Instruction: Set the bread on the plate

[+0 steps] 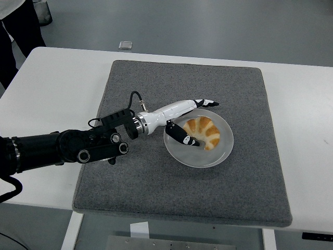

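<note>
We see the bread [204, 131], a golden croissant, lying on the plate [196, 157], a round pale plate that sits on the grey mat [156, 182] covering the middle of the white table [57, 88]. Our left hand [188, 119] reaches in from the left over the plate's far-left rim, fingers spread apart and holding nothing: the upper fingers [205, 102] stretch out flat just beyond the croissant's far side, while the thumb [183, 136] points across the plate just beside the croissant's left end. We cannot tell whether the thumb touches the bread. At the top left corner, part of a person [18, 23] in dark clothing stands beside the table
</note>
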